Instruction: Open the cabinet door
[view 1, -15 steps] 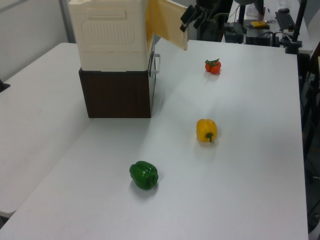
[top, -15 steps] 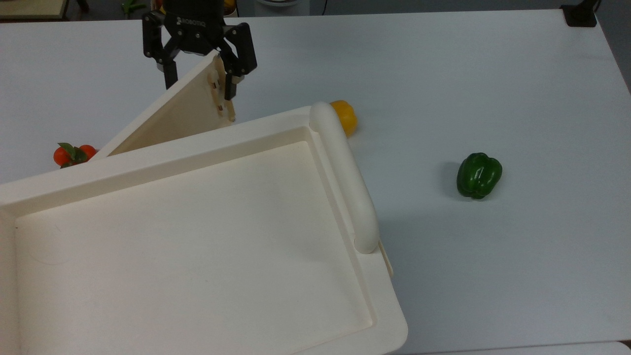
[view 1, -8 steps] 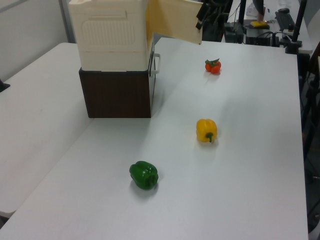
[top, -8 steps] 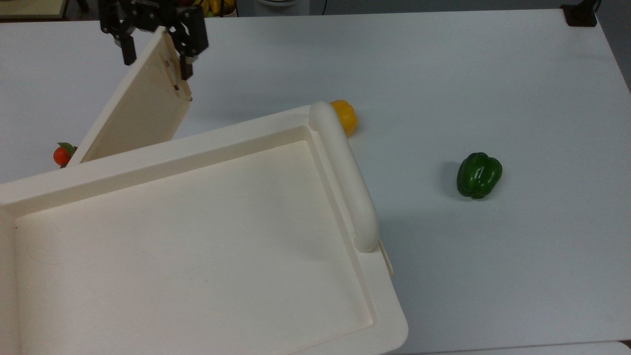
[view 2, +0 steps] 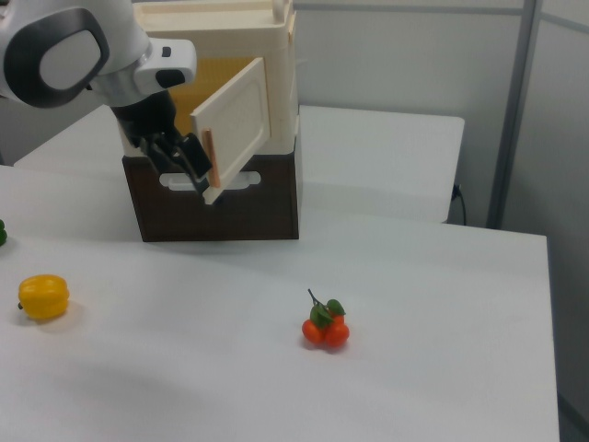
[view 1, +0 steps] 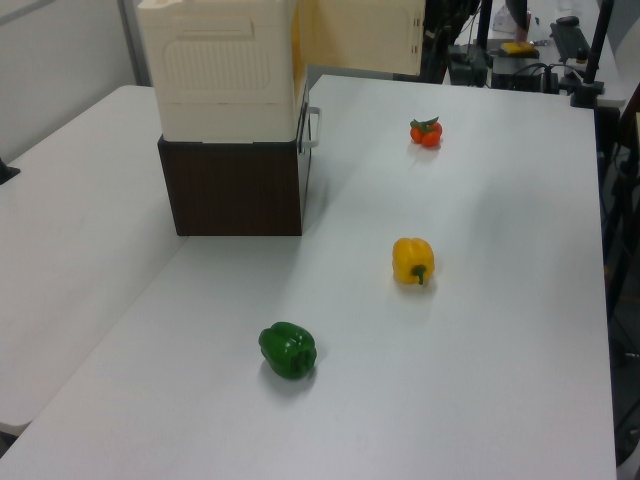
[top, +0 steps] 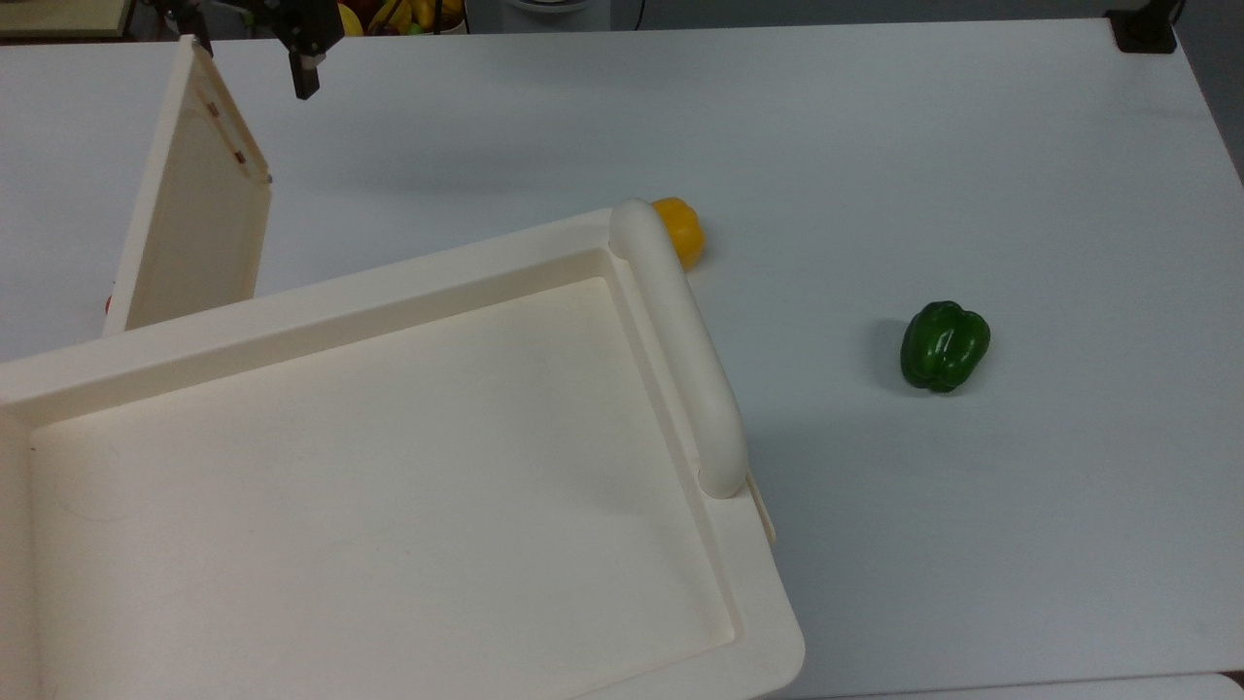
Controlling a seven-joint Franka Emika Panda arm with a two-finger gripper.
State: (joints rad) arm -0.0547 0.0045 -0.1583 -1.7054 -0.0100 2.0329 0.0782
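We start with the cabinet — the large cream unit on a dark brown base, with the recessed tray top and the thick rounded bar along one edge. It stands on the white table, at the top view's lower left.

The cabinet door is swung far out from the cabinet front; in the top view it stands almost edge-on at the top view's left, its studded free edge pointing away from the cabinet. We judge the opening as mostly done. What is left, in our opinion, is only to let go and move the arm away, or maybe to push a little wider.

The gripper is at the door's free edge in the right view. Its fingers look spread, one on each side of the edge, but we cannot say for sure if they touch the panel.

Smaller things lie apart on the table: a green bell pepper, a yellow bell pepper just beside the bar's far end, and a cluster of small tomatoes.
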